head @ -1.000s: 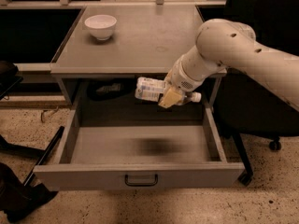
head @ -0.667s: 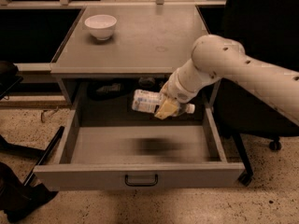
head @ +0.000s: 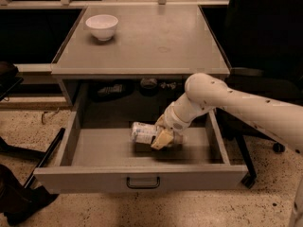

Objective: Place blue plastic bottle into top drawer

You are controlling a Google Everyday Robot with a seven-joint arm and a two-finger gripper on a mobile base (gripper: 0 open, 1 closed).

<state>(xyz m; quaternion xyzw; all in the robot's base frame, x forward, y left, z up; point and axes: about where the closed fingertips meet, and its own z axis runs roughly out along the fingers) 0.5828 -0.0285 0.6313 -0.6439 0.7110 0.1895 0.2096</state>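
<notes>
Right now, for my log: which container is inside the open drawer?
The blue plastic bottle, held sideways by the gripper inside the top drawer; the white bowl stands on the tabletop.

Tool, in matt metal drawer, holds glossy plastic bottle.

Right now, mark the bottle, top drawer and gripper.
blue plastic bottle [head: 142, 132]: camera view, on its label.
top drawer [head: 143, 182]: camera view, on its pull handle.
gripper [head: 164, 131]: camera view, between its fingertips, inside the drawer.

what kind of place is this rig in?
Likely an office or lab: grey metal desk, swivel-chair castors on speckled floor. The gripper holds the blue plastic bottle inside the open top drawer.
</notes>
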